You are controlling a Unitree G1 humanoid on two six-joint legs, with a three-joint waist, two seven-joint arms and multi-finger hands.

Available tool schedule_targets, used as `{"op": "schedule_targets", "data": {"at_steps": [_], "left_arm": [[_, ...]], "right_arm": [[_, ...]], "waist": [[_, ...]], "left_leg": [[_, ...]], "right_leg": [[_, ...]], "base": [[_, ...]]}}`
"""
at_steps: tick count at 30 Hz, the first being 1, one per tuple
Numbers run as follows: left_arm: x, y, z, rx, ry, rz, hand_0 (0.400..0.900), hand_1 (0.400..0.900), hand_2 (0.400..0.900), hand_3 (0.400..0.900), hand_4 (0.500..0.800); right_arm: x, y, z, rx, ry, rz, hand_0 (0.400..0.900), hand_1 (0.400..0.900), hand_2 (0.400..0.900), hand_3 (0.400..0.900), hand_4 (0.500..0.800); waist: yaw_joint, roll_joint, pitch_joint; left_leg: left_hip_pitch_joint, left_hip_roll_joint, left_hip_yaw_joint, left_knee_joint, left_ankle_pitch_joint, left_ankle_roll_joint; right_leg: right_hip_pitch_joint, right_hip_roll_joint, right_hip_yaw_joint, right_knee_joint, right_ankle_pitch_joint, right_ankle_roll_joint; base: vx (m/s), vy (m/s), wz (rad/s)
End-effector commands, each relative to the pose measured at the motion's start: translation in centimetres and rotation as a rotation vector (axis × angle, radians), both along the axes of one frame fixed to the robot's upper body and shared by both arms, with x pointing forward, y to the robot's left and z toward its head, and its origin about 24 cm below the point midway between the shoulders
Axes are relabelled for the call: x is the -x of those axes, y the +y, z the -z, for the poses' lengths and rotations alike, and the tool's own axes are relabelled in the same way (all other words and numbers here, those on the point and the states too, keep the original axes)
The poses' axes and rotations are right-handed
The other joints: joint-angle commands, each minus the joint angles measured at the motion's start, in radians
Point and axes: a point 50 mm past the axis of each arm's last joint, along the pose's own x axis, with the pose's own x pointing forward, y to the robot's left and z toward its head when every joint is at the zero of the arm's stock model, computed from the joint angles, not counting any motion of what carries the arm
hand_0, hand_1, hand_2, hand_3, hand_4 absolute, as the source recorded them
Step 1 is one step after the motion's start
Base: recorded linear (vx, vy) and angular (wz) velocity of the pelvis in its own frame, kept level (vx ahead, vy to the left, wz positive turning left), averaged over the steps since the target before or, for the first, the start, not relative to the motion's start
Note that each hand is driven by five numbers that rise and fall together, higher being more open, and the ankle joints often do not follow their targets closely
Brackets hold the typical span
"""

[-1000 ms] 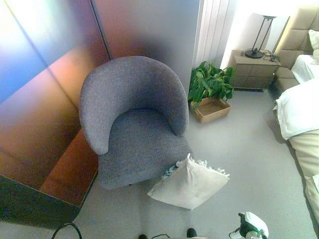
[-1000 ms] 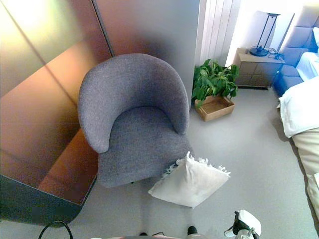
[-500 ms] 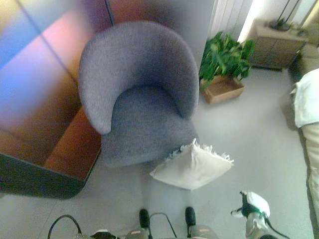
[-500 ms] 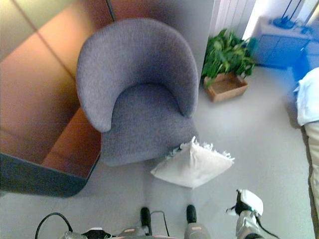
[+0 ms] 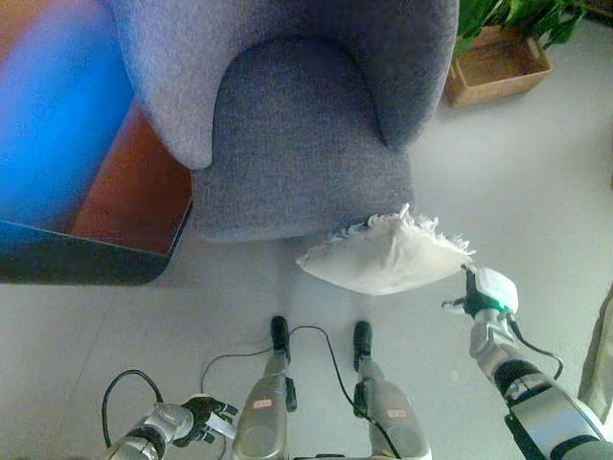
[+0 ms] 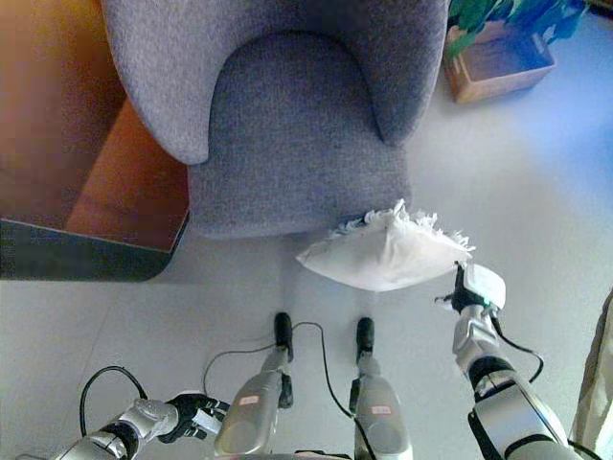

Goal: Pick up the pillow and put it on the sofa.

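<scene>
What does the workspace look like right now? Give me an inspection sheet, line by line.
Surface: pale grey floor, bare around the pillow.
Job's things: cream fringed fabric pillow lies on the floor against the front edge of the grey upholstered tub sofa chair; the seat holds nothing.
Clutter: shallow wooden planter box with a green leafy plant, to the right of the chair.
Hands: right hand close beside the pillow's right corner, contact and fingers cannot be told; left hand low at lower left, fingers spread, holding nothing.
Cables: nothing seen apart from the robot's own.
Surroundings: reddish-brown panel with a dark base to the left of the chair.
</scene>
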Motion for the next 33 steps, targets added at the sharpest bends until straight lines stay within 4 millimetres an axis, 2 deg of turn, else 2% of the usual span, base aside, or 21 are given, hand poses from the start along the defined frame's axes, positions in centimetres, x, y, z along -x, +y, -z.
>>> {"op": "schedule_targets", "data": {"at_steps": [1,7,19,33], "left_arm": [[-1.8,-1.4,-0.3,0.039,-0.027,-0.050,0.900,0.900,0.900,0.900,0.800],[-2.8,-2.6,-0.4,0.079,-0.057,-0.092,0.900,0.900,0.900,0.900,0.800],[-2.5,-3.8,0.0,0.141,-0.072,-0.124,0.900,0.900,0.900,0.900,0.800],[-2.1,-4.8,0.2,0.211,-0.074,-0.141,0.900,0.900,0.900,0.900,0.800]], "right_arm": [[-2.1,-3.0,-5.4,0.094,-0.124,-0.004,0.900,0.900,0.900,0.900,0.800],[-4.2,-3.2,-9.4,0.093,-0.197,-0.043,0.900,0.900,0.900,0.900,0.800],[-6.5,-2.3,-15.9,0.097,-0.323,-0.147,0.900,0.900,0.900,0.900,0.800],[-8.2,0.3,-20.1,0.105,-0.399,-0.269,0.900,0.900,0.900,0.900,0.800]], "waist": [[0.008,-0.030,0.018],[0.013,-0.005,0.046],[0.022,0.049,0.081],[0.036,0.106,0.092]], "left_leg": [[-0.020,-0.050,-0.025,-0.007,-0.065,0.019],[-0.084,-0.057,-0.042,-0.007,-0.034,0.018],[-0.185,-0.072,-0.041,-0.007,0.004,0.010],[-0.270,-0.083,-0.037,0.005,0.023,0.007]], "right_leg": [[-0.069,0.000,-0.033,0.084,-0.039,0.035],[-0.169,-0.007,-0.045,0.191,-0.075,0.028],[-0.297,-0.023,-0.037,0.285,-0.109,0.029],[-0.394,-0.026,-0.019,0.338,-0.127,0.026]], "base": [[-0.06,0.032,0.03],[-0.05,0.068,0.08],[-0.03,0.085,0.03],[0.01,0.072,-0.01]]}}
